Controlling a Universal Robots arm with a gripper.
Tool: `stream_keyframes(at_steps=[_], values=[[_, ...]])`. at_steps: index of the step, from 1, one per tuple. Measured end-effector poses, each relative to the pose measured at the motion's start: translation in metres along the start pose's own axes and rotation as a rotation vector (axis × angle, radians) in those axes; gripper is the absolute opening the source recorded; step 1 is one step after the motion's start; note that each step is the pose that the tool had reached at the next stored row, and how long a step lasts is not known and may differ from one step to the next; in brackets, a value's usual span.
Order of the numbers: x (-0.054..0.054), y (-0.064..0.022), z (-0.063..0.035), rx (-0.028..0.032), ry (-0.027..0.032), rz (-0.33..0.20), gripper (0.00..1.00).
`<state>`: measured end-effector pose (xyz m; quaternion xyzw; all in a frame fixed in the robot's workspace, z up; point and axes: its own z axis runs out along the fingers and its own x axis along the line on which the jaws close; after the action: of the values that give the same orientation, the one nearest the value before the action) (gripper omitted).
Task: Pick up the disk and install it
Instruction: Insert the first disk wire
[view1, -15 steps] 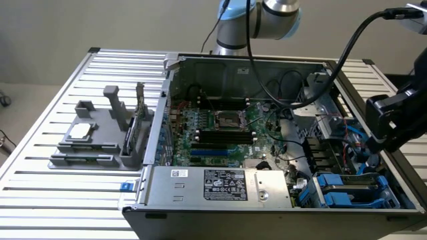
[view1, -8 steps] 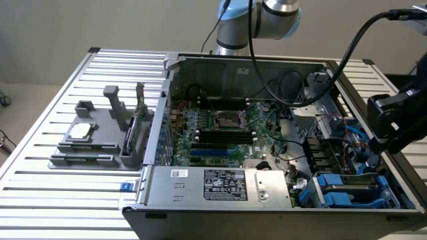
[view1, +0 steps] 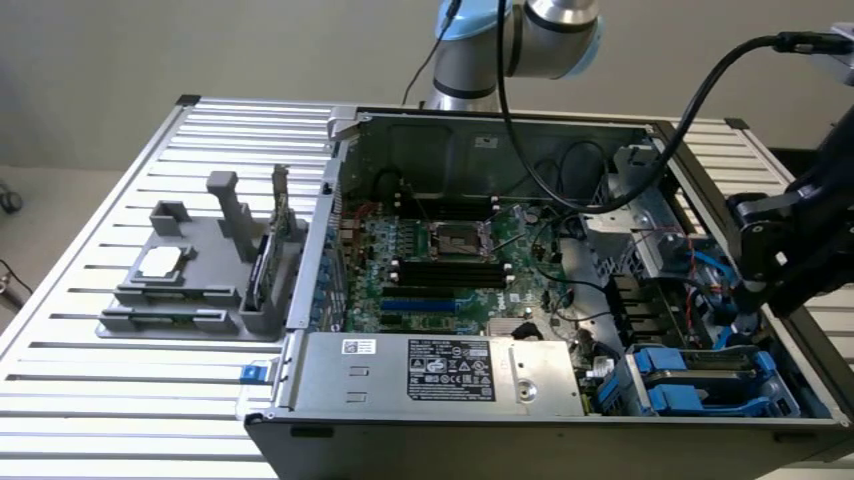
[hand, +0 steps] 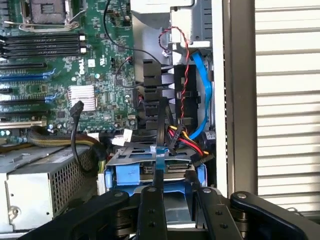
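Where the drive bay sits, at about 4 o'clock from the middle of the open computer case (view1: 330, 190) in the exterior view, the disk (view1: 687, 382) (hand: 130, 175) is seen lying flat in its blue carrier. The gripper (view1: 742, 318) (hand: 175, 175) is placed just above it, at about 1 o'clock from the disk in that view. The jaws are most likely clamped on something, but whether it is the disk cannot be told. A blue data cable (hand: 202, 90) and 1 red, yellow and black wire bundle (hand: 187, 142) are seen just beyond the disk. The grey power-supply box (view1: 447, 368) (hand: 35, 185) is set beside the bay at 9 o'clock, and the green motherboard (view1: 434, 265) (hand: 60, 75) at about 10 o'clock. Outside the case, at 9 o'clock on the slatted table (view1: 80, 385), a grey fixture (view1: 200, 290) is seen with 1 processor chip (view1: 160, 262) resting on it.
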<state>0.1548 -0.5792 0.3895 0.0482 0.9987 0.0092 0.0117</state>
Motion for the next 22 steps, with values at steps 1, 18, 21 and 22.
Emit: stream_keyframes(at_steps=[1,18,21,22], values=[[0.000,0.0000,0.0013,0.0003,-0.0003,0.018,0.31],[-0.006,0.0015,0.0176,0.0063,-0.0048,0.233,0.31],[-0.010,0.0027,0.0177,0.0095,-0.0057,0.247,0.31],[-0.011,0.0031,0.0178,0.0108,-0.0061,0.251,0.31]])
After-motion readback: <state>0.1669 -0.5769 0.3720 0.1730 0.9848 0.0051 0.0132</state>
